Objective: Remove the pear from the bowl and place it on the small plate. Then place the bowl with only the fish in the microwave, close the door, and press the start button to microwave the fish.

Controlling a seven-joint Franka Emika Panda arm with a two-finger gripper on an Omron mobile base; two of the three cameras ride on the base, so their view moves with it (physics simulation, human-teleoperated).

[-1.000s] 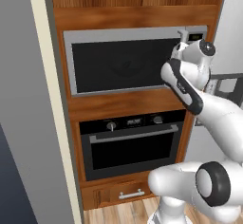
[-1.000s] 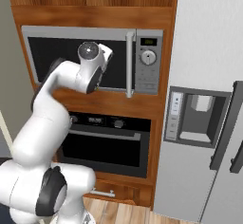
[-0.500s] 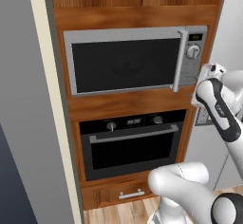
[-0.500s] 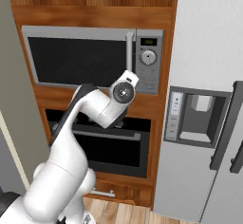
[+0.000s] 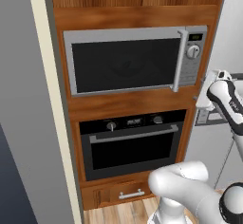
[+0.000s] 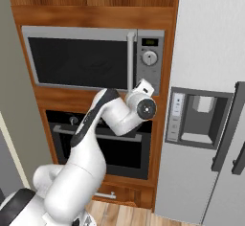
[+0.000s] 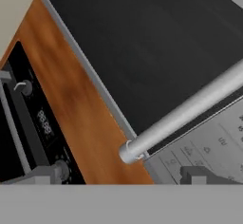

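Note:
The silver microwave (image 5: pixel 135 59) sits built into the wooden column, and its dark glass door (image 6: pixel 79 62) is shut. The long vertical bar handle (image 5: pixel 179 59) runs beside the control panel with its round knob (image 5: pixel 192 52). My gripper (image 7: pixel 121 175) hovers just below the handle's lower end (image 7: pixel 130 152), near the microwave's bottom right corner. Its fingertips (image 7: pixel 197 174) stand wide apart, open, with nothing between them. In the right base view the hand (image 6: pixel 143 88) sits under the panel (image 6: pixel 150 57). The pear, bowl, fish and small plate are out of view.
A black oven (image 5: pixel 130 142) with a horizontal handle sits under the microwave, with a wooden drawer (image 5: pixel 126 194) below it. A grey fridge with a dispenser (image 6: pixel 201 119) stands to the right, and a grey wall (image 5: pixel 23 123) rises on the left.
My arm has swung from in front of the microwave's right side down and to the right, ending below the control panel. The door stays shut.

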